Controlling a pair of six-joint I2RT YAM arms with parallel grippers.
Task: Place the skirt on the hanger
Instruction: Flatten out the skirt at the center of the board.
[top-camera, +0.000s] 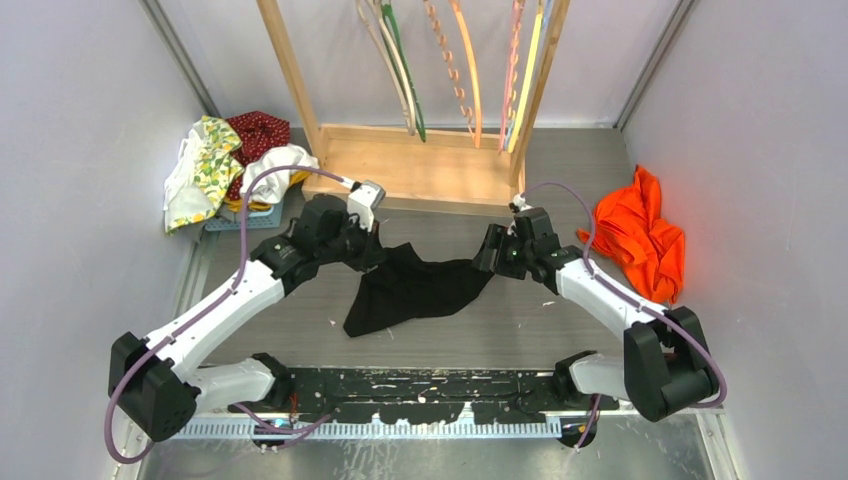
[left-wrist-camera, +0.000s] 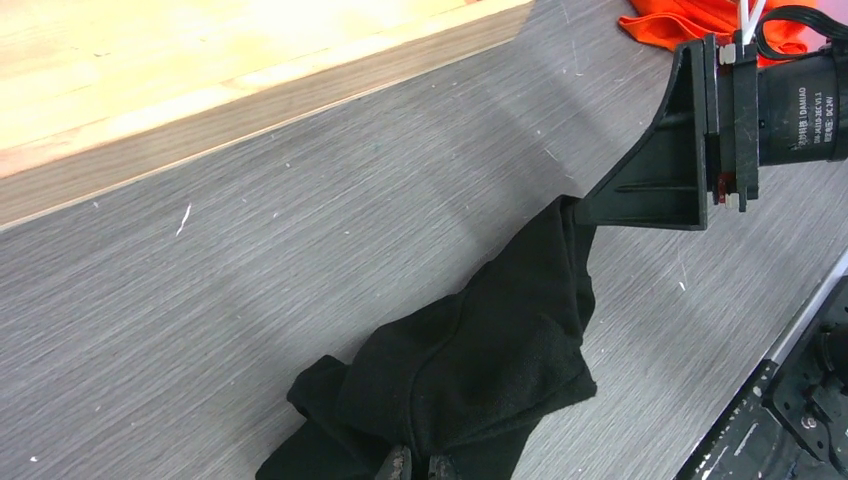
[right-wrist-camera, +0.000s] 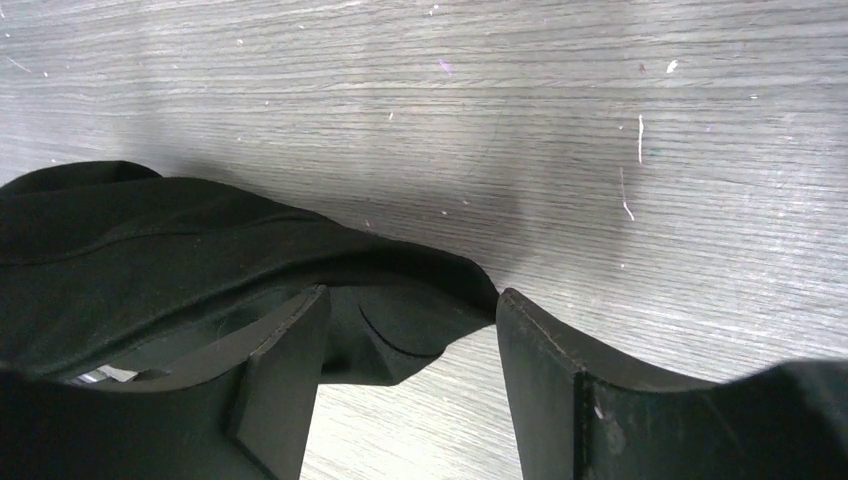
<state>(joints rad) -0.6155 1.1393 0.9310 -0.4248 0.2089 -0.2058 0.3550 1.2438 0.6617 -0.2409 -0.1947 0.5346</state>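
Black skirt (top-camera: 415, 290) lies mid-bench, long axis left to right, strung between both arms, one flap trailing near-left. Its left end is clenched in the left fingers (left-wrist-camera: 400, 466). The right fingers (top-camera: 492, 260) are spread, skirt tip between them, ungripped. Bare bench (top-camera: 500, 325) on near side. Far: wooden rack (top-camera: 420, 170). Right: orange cloth (top-camera: 640, 235). Far left: clothes pile (top-camera: 225, 165).
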